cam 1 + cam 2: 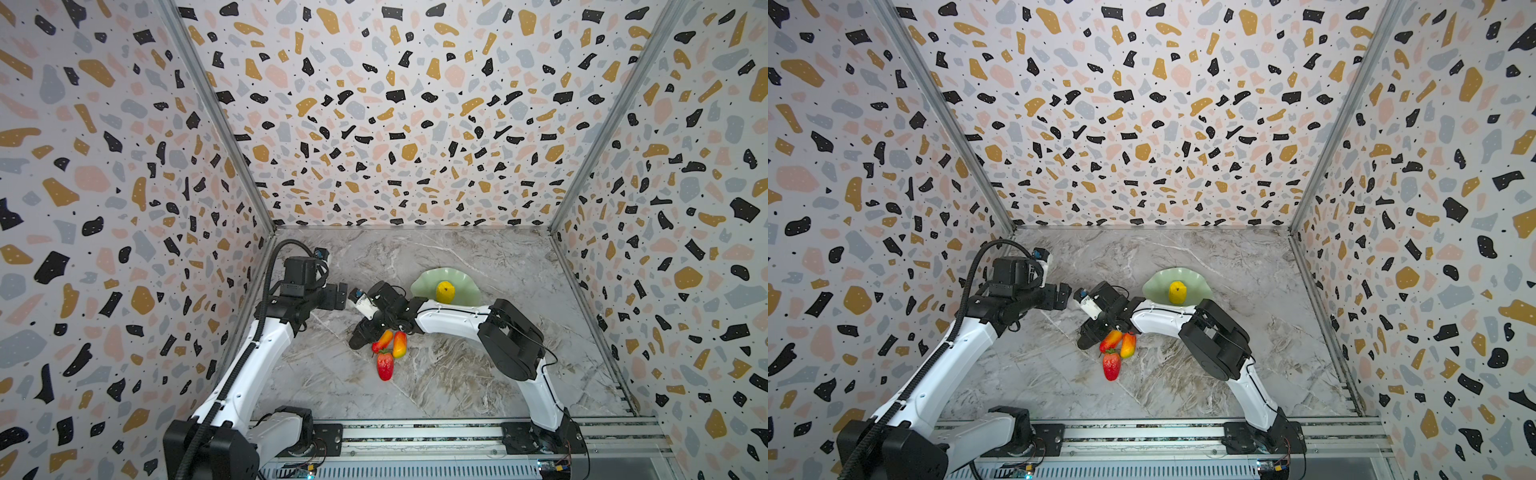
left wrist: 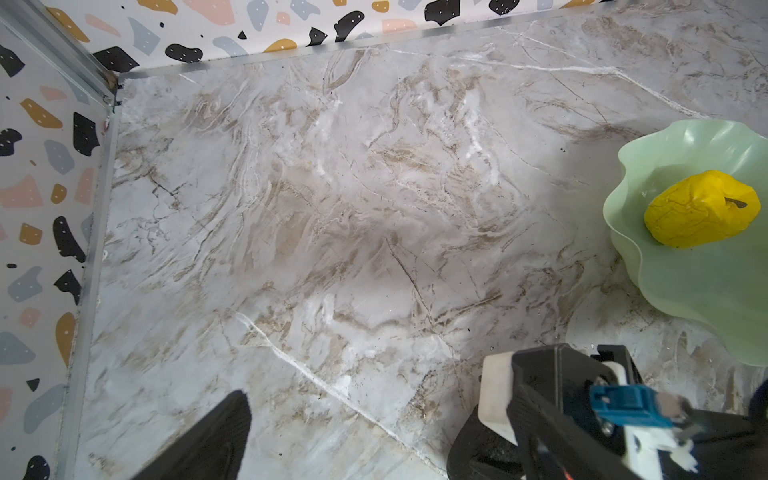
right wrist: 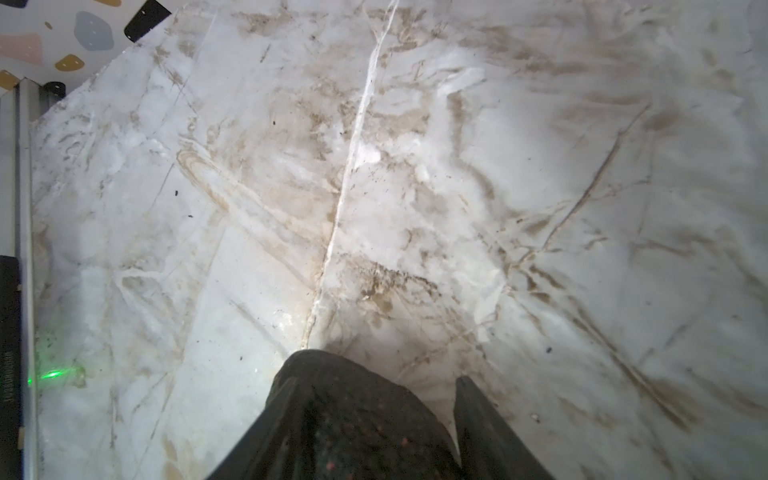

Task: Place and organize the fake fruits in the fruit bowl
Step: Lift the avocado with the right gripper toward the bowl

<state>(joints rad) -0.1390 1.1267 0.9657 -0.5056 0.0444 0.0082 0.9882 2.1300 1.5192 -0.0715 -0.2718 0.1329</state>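
That glossy blackish oval fake fruit is straddled by the right gripper, firm clamp can't be told tbh; left gripper is seen spread wide, empty.

Diffuse overhead light, bright and even; soft shadows fall on the marble tabletop. Wide-angle distortion bows the patterned walls at the edges. Right wrist view: marble glares white, dark fruit blurred in the foreground.
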